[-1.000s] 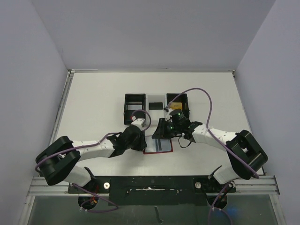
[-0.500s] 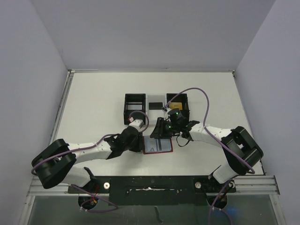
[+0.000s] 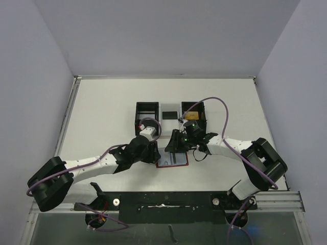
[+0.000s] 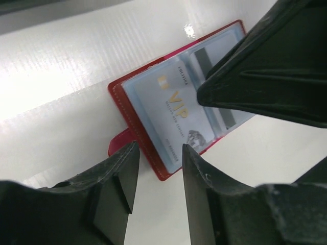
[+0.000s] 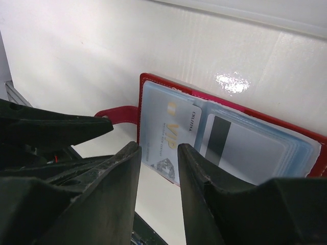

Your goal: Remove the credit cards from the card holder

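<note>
Both jaws, slightly parted and empty, partly hide the open card holder (image 4: pixel 132 116).

Top view: card holder (image 3: pixel 172 161) far edge partly hidden under right gripper (image 3: pixel 174 147). Right wrist view: holder's right end cut off by frame. VIP card (image 4: pixel 176 109) small print unreadable.

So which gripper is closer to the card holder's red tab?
Left. The left gripper sits right at the red tab, fingers apart over that edge of the card holder. The right gripper hangs over the VIP card inside, farther from the tab.
</note>
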Tool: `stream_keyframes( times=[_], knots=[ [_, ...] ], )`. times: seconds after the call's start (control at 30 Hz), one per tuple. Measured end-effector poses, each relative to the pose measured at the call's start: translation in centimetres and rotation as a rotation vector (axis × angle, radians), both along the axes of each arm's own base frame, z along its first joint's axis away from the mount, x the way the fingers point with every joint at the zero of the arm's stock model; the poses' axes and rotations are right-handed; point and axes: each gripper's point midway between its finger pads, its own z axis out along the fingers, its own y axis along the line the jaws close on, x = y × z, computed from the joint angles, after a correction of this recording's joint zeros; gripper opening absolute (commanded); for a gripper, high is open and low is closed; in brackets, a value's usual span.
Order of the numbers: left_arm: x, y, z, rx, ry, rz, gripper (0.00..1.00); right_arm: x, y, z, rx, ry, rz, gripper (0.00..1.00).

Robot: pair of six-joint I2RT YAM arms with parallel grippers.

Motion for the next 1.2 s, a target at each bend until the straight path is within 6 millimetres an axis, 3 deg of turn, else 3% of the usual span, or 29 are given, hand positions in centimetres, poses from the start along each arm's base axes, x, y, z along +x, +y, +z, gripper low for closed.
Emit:
stream_keyframes(
  times=[0.13,0.23,0.43,0.83,0.97,1.2],
  knots=[
    [0.2,-1.3,0.7,-0.035,-0.001,-0.034,0.35,-0.2,-0.3,-0.5,-0.011,0.010,-0.005,0.36],
    [0.3,-2.1,0.0,-0.036,0.017,-0.048,0.29,-0.5,-0.5,-1.0,-0.020,0.019,-0.007,0.36],
    [0.1,-1.6,-2.8,0.023,0.077,-0.039,0.17,-1.2,-0.9,-2.4,-0.039,0.056,-0.005,0.35],
    [0.4,-1.4,-3.2,0.031,0.076,-0.024,0.07,-1.2,-0.9,-3.0,-0.047,0.078,-0.031,0.30],
    [0.5,-1.4,-3.2,0.029,0.074,-0.023,0.06,-1.2,-0.9,-3.1,-0.045,0.083,-0.040,0.24],
    [0.5,-1.4,-3.3,0.032,0.073,-0.020,0.02,-1.3,-1.0,-3.4,-0.022,0.080,-0.044,0.02]
  ],
)
